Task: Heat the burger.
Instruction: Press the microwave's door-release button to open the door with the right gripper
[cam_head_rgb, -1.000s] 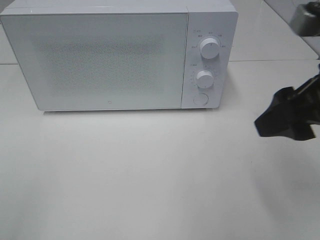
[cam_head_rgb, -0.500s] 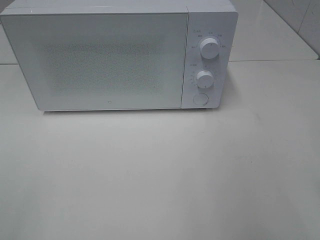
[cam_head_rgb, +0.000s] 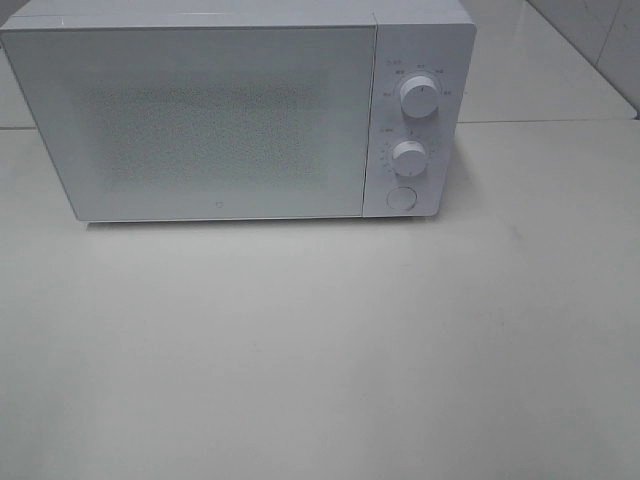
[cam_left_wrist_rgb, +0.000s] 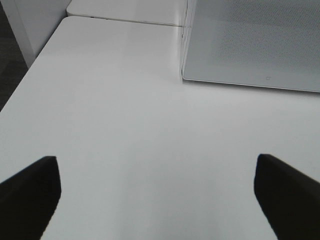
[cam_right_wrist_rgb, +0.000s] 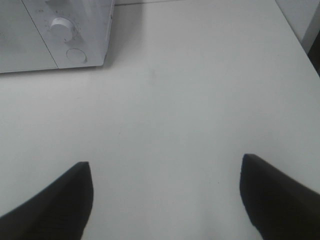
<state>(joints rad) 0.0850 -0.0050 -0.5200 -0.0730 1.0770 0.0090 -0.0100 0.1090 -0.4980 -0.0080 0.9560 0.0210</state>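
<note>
With the burger unseen, perhaps inside the shut microwave (cam_head_rgb: 220, 120), left gripper (cam_left_wrist_rgb: 155, 165) and right gripper (cam_right_wrist_rgb: 165, 165) are wide and empty over the bare table, away from the microwave.

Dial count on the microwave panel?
2. Both sit on the right-hand panel of the microwave in the high view: upper dial directly above lower dial. The round button beneath them is flat, not a dial.

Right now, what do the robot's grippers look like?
The left gripper has two matte black fingers with blunt, angled tips. The right gripper looks the same: two black, wedge-shaped fingers. No cables or markings show, and the arms are out of view.
</note>
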